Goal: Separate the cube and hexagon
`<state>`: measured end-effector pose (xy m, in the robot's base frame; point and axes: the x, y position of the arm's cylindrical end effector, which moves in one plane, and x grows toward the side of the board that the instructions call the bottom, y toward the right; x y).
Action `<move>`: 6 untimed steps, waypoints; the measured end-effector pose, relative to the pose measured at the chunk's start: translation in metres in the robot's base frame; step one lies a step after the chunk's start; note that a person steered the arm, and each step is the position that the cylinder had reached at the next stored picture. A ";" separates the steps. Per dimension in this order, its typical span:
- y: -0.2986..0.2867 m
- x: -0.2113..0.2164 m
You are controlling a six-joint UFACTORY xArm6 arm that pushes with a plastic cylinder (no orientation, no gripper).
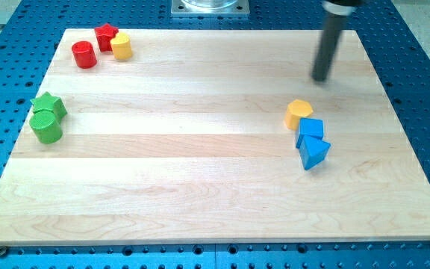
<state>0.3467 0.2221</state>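
Note:
A blue cube (311, 128) sits at the view's right of the wooden board, touching a yellow hexagon (298, 113) at its upper left. A blue triangular block (314, 152) lies just below the cube, touching it. My tip (320, 78) is above and slightly right of the yellow hexagon, apart from it by a small gap, with the dark rod rising toward the view's top.
A red cylinder (84, 54), a red star (107, 36) and a yellow cylinder-like block (121, 46) cluster at the top left. A green star (48, 105) and a green cylinder (46, 127) sit at the left edge. The wooden board (200, 172) lies on a blue perforated table.

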 end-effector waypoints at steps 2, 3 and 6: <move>-0.014 0.112; -0.099 0.097; -0.086 0.072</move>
